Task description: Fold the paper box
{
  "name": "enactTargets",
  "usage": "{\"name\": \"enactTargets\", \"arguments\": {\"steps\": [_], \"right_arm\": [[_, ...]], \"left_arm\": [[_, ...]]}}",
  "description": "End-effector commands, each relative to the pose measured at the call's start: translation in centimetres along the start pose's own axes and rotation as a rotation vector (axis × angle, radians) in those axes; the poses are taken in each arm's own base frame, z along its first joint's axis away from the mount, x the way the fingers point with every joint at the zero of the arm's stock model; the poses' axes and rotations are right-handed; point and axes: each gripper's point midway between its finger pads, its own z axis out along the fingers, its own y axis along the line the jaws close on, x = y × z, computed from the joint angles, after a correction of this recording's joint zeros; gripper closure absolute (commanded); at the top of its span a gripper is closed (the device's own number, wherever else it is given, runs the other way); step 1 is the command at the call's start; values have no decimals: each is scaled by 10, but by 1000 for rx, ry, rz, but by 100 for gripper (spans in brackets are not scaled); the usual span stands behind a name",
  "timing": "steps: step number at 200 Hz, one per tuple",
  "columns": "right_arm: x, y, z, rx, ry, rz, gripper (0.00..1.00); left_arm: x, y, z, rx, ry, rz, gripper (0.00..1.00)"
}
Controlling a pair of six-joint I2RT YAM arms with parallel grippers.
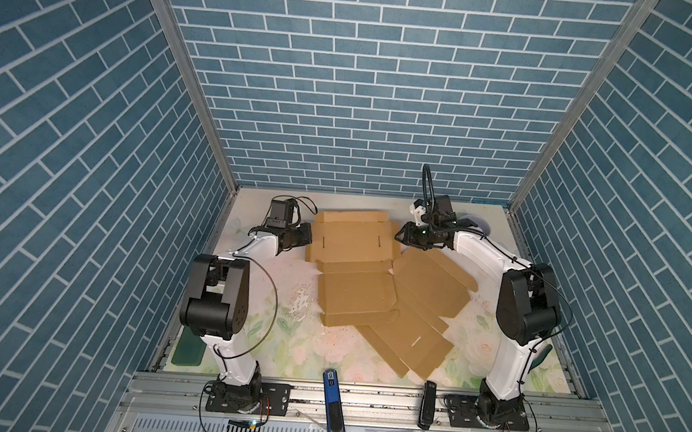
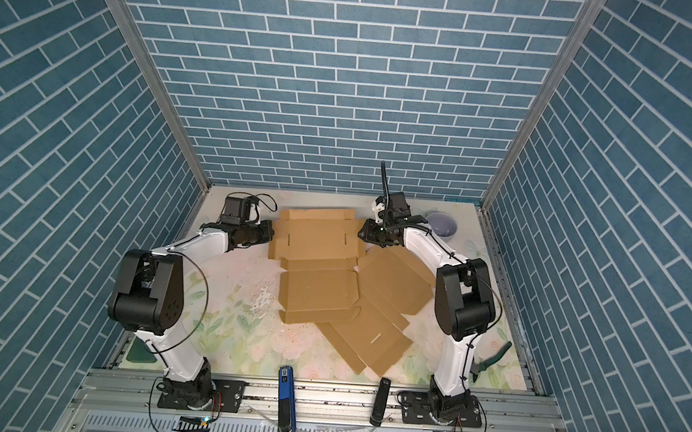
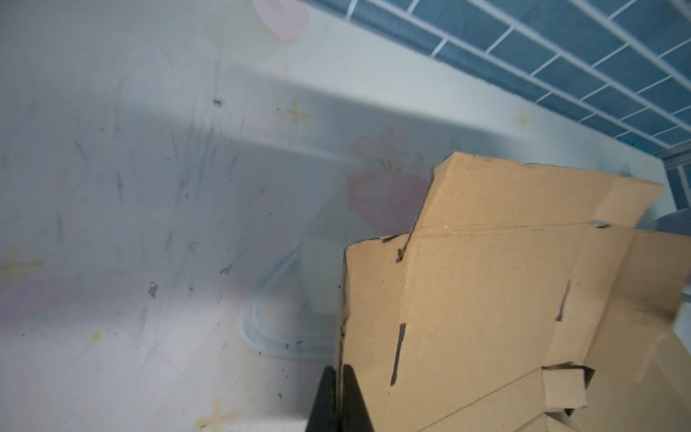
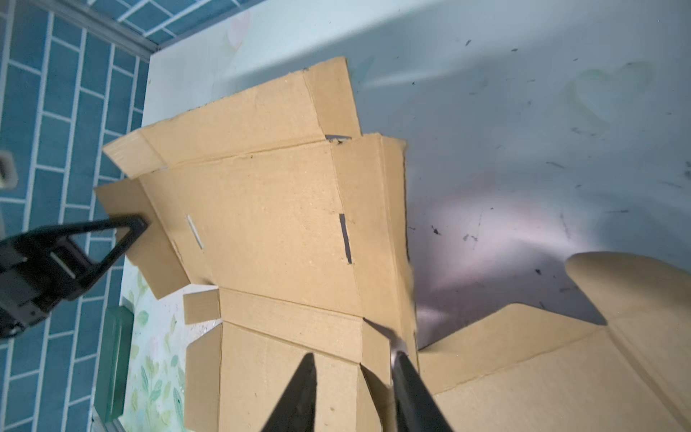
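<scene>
An unfolded paper box (image 1: 354, 247) lies on the table (image 1: 272, 287), from the centre toward 12 o'clock. The left gripper (image 1: 308, 238) pinches its 9 o'clock edge. The right gripper (image 1: 398, 235), fingers spread, sits at its 3 o'clock edge.

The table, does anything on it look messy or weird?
Yes. Two flat cardboard blanks overlap: the straight blank and, lying skewed at its corner, the crooked blank. Left of them, white flecks speckle the flowery mat, like crumbs or worn print.
</scene>
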Motion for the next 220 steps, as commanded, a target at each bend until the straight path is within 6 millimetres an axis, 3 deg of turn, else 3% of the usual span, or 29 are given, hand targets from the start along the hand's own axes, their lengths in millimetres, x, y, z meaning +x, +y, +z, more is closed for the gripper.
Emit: {"name": "enactTargets", "arguments": {"steps": [1,22,46,71,108,152,220], "right_arm": [[-30,11,-43,52,-102,143,61],[-37,22,-52,39,-135,308,60],[-43,57,-55,35,-192,387,54],[-44,89,-35,-46,-213,516,50],[-48,122,1,-168,-243,672,42],[-62,140,19,-245,-282,775,36],[-81,148,38,-265,-295,831,35]], "left_arm": [[-18,-5,-15,6,-129,-12,100],[-19,-11,-30,13,-200,9,100],[-16,-17,-47,12,-271,49,100],[-11,-19,-57,16,-314,66,100],[0,-18,-72,18,-368,83,100],[13,-19,-77,42,-388,112,100],[22,-30,-78,72,-420,175,100]]}}
